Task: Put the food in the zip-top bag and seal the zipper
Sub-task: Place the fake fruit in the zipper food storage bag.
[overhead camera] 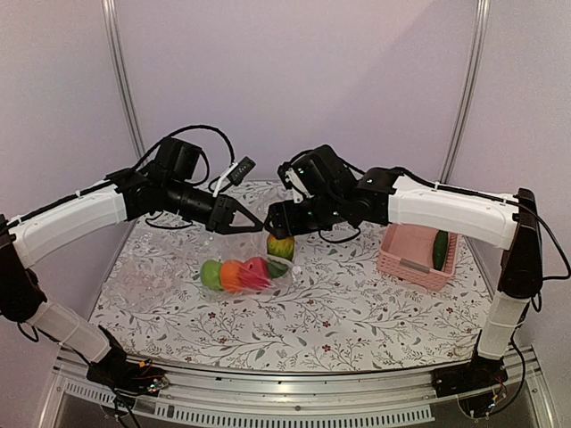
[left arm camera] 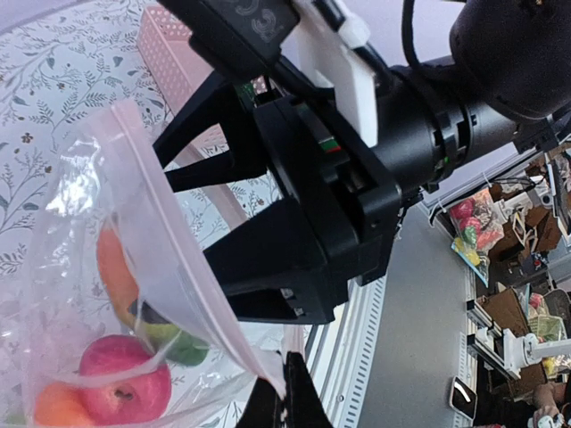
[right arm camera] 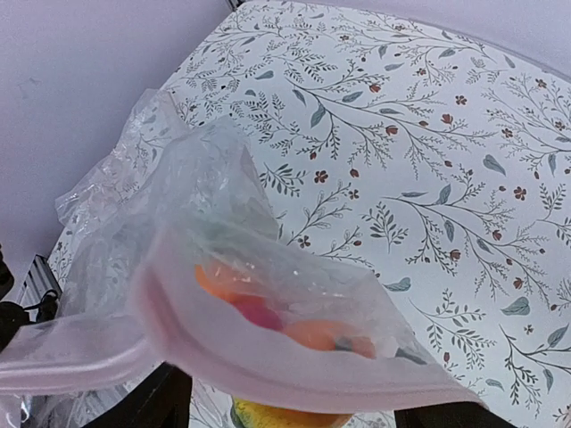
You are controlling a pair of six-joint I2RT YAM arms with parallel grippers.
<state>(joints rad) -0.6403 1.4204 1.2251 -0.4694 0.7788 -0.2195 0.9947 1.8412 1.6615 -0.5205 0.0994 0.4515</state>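
**Spotter:** What did the left claw have hold of?

**Reviewer:** Your left claw (left arm camera: 285, 383) was pinched fully closed on the edge of the zip-top bag (right arm camera: 223, 205). It held that edge up off the tabletop (overhead camera: 357, 303). The zipper (right arm camera: 294, 379) ran as a pale strip from that pinch across towards your right claw (overhead camera: 275, 225). It was unsealed, and the mouth hung open.

**Spotter:** And the right one?

**Reviewer:** Its jaws stood wide apart, just across from your left claw, with the tips of the two claws close together. The mango (overhead camera: 280, 246) sat directly beneath it, between its fingers, with a gap showing on either side (so you were not gripping it, as far as the wrist view showed). I could not tell whether the mango was past the zipper.

**Spotter:** Where was the rest of the food?

**Reviewer:** Four pieces lay in a row in the belly of the bag, below both claws. The green apple (overhead camera: 211, 274) was out on the left claw's side and the orange (overhead camera: 231, 275) and the red apple were in the middle. A dark green piece was nearest your right claw. The cucumber (overhead camera: 441, 249) was in the pink basket (overhead camera: 410, 259), well apart from both claws and out beyond your right claw on its own arm's side.
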